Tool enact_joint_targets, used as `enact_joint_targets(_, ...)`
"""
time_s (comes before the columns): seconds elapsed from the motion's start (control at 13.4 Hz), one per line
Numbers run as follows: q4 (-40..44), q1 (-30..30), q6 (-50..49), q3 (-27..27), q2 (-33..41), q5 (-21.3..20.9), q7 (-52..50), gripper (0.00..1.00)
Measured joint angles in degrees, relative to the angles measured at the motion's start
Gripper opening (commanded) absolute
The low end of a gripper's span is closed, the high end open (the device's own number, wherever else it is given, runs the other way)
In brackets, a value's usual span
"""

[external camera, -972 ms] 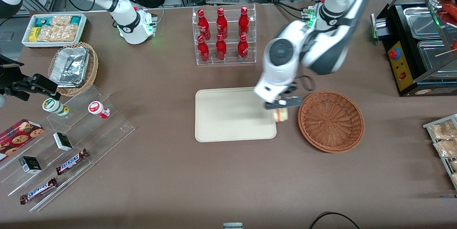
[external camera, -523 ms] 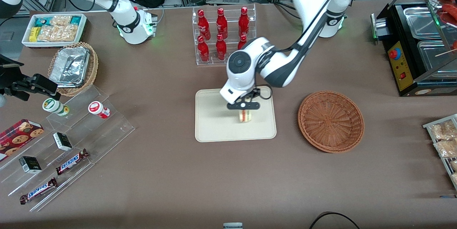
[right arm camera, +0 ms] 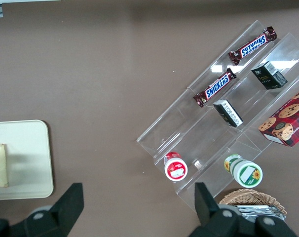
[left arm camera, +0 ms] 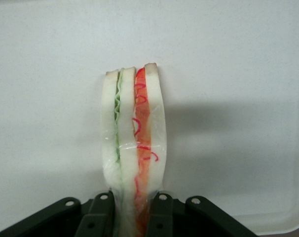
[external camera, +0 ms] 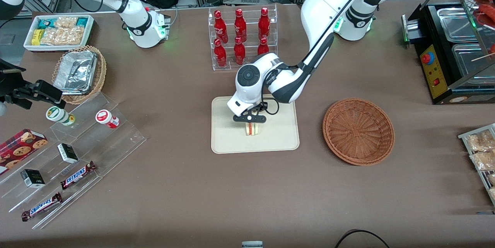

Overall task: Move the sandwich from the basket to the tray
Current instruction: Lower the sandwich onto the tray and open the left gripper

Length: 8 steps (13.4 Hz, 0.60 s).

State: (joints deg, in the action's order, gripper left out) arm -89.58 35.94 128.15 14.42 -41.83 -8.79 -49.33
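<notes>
The left arm's black two-finger gripper (external camera: 250, 118) hangs over the flat cream-coloured rectangular plastic tray (external camera: 228, 139), and its fingers (left arm camera: 101, 213) pinch the small triangular white-bread sandwich (external camera: 252, 129) from both sides. The wrist camera shows that wedge (left arm camera: 133, 143) edge-on, green and red-orange filling stripes between pale slices, casting a shadow on the tray surface (left arm camera: 228, 59). The round reddish-brown woven wicker basket (external camera: 358, 130) sits beside the tray, toward the working arm's end of the table.

Bright, even overhead light is filling the scene, and the frames are staying sharp. The sandwich (left arm camera: 132, 143) is casting a soft shadow on the tray (left arm camera: 238, 59) (glare is glinting off the clear display steps (right arm camera: 223, 123)).
</notes>
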Motion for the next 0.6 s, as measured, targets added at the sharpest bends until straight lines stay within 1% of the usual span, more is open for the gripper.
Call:
enact_joint_targets(0.3, 1.0, 0.0, -1.1, -0.5, 0.9, 0.0, -0.1, 1.00)
enact_joint_targets(0.45, 2.0, -0.1, -5.5, -0.7, 3.8, 0.0, -0.3, 1.00)
enact_joint_targets(0.6, 2.6, -0.8, -10.7, -1.2, 8.9, 0.0, -0.7, 1.00)
